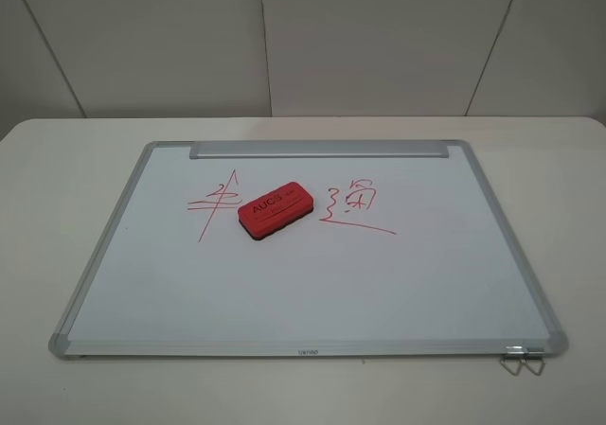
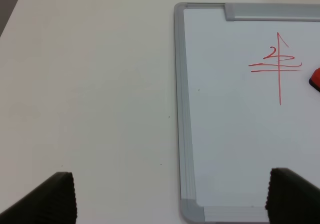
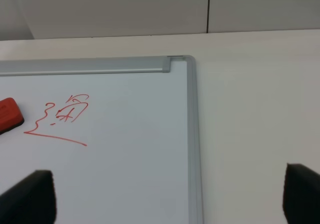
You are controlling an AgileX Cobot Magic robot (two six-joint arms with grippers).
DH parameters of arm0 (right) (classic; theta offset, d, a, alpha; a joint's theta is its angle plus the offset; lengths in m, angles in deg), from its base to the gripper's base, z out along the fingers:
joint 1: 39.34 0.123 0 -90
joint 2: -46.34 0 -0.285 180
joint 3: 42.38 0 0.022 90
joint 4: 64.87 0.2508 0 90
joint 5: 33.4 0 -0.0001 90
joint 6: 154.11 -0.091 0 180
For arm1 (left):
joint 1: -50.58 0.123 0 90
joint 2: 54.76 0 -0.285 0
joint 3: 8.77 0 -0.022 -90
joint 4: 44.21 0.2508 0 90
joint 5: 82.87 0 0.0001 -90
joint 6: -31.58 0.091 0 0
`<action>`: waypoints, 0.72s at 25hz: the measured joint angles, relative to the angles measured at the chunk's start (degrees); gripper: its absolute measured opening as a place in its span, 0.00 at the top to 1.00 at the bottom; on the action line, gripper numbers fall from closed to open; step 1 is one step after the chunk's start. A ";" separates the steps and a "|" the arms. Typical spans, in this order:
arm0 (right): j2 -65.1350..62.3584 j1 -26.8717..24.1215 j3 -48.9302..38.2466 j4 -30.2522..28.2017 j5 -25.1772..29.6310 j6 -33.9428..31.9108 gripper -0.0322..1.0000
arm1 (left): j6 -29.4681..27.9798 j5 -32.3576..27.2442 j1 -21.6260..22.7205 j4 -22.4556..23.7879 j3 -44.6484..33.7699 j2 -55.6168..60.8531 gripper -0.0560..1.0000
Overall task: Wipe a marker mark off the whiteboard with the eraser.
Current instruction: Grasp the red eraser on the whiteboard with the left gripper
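Red hand-drawn marker mark (image 1: 216, 203), few flat strokes crossed by long slanting ones, sits in far half of big white metal-framed whiteboard (image 1: 284, 292), left of centre. Small red block eraser (image 1: 275, 209) with black felt base lies flat just beside it. Other red zigzag scribble (image 1: 355, 205) on eraser's opposite side. Board flat on pale counter (image 1: 57, 207). Your left fingers (image 2: 55, 199) spread wide, held up clear of board, holding nothing. Right fingers (image 3: 27, 196) same deal.
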 joint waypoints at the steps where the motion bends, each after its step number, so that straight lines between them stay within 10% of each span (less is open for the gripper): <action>1: 0.00 0.00 0.00 0.00 0.00 0.00 0.17 | 0.00 0.00 0.00 0.00 0.00 0.00 0.23; 18: 0.00 0.00 0.00 0.33 0.00 0.00 0.17 | 0.00 0.05 -2.00 0.00 0.00 0.00 0.23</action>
